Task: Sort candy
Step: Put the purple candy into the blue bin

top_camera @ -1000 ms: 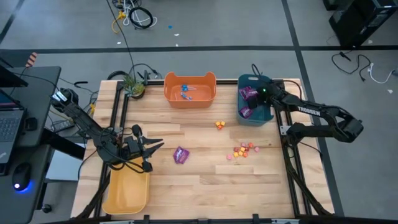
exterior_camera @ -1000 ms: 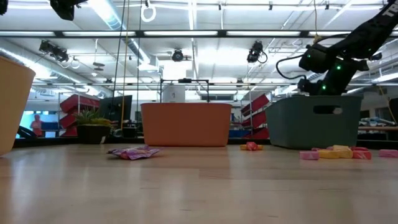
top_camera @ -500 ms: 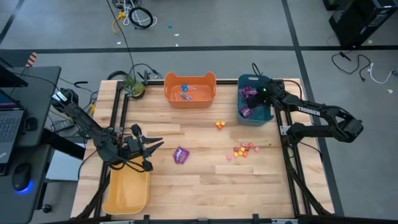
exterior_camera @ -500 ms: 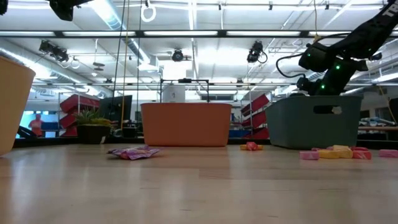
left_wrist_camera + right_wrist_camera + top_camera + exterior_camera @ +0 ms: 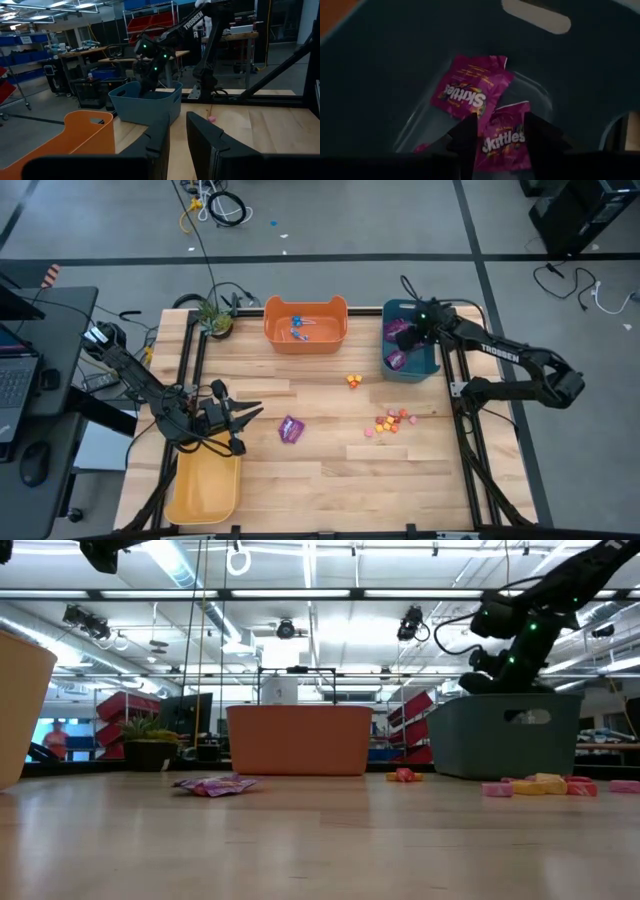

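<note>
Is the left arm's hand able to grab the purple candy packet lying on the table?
Probably yes. The purple packet lies alone on bare wood, just beside the left hand, which hovers by the yellow bin. Nothing stands between them.

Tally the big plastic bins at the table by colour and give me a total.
Orange plastic bin: 1
Teal plastic bin: 1
Yellow plastic bin: 1
Total: 3
</note>
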